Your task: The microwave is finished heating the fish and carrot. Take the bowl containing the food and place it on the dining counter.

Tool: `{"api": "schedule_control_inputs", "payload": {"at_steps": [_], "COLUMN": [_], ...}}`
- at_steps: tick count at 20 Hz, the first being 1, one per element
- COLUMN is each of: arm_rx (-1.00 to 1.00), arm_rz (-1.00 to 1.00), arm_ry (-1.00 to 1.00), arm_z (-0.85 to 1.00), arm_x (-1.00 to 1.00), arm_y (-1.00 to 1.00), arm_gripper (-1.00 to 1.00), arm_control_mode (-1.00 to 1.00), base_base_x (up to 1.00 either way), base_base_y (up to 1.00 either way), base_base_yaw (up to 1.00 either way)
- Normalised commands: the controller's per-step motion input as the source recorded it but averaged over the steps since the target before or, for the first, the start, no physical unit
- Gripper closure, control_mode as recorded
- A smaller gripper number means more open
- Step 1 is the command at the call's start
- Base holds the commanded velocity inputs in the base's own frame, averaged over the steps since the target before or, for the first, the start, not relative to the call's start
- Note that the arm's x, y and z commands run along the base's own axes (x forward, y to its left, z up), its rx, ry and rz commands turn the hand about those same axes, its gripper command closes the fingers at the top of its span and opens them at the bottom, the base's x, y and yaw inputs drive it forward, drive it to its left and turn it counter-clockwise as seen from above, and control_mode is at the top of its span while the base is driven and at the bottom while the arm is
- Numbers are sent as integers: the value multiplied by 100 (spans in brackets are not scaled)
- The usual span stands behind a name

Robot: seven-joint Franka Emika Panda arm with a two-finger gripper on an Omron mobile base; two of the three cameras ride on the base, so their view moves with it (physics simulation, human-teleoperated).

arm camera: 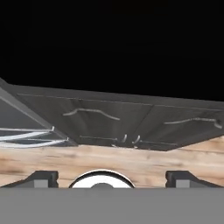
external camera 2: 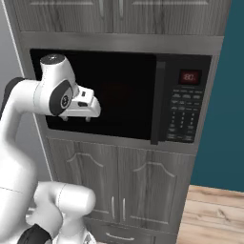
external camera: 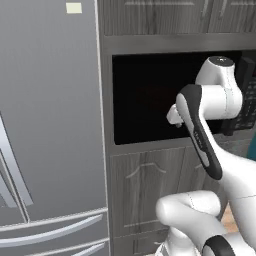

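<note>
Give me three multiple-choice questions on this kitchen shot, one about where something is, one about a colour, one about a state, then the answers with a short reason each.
1. Where is the microwave's vertical bar handle?
A. along the door's right edge, beside the button panel
B. along the door's left edge
C. across the top of the door

2. What colour is the small display above the buttons?
A. green
B. red
C. white

3. How is the microwave door?
A. wide open
C. taken off
B. shut

Answers: 1 A, the handle stands between the dark glass and the button panel. 2 B, the display glows red. 3 B, the microwave door lies flush in its frame, with the gripper in front of the glass.
</note>
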Motion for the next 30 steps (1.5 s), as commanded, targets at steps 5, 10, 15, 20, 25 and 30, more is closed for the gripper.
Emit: {"api": "schedule_control_inputs", "payload": {"at_steps": [5, 10, 15, 20, 25, 30], "arm_rx": [0, 0, 0, 0, 0, 0], "arm_rz": [0, 0, 0, 0, 0, 0], "arm_ry": [-13, 0, 0, 0, 0, 0], "arm_z": [0, 0, 0, 0, 0, 0], "arm_x": [-23, 0, 0, 0, 0, -3], "arm_y": [0, 0, 0, 0, 0, -4], "arm_gripper": [-100, -100, -100, -100, -100, -100], "arm_control_mode": [-100, 100, 100, 100, 100, -100], "base_base_x": [0, -55, -60, -44, -30, -16], "base_base_y": [0, -33, -64, -53, -56, -39], "base_base_yaw": [0, 0, -1, -3, -2, 0]}}
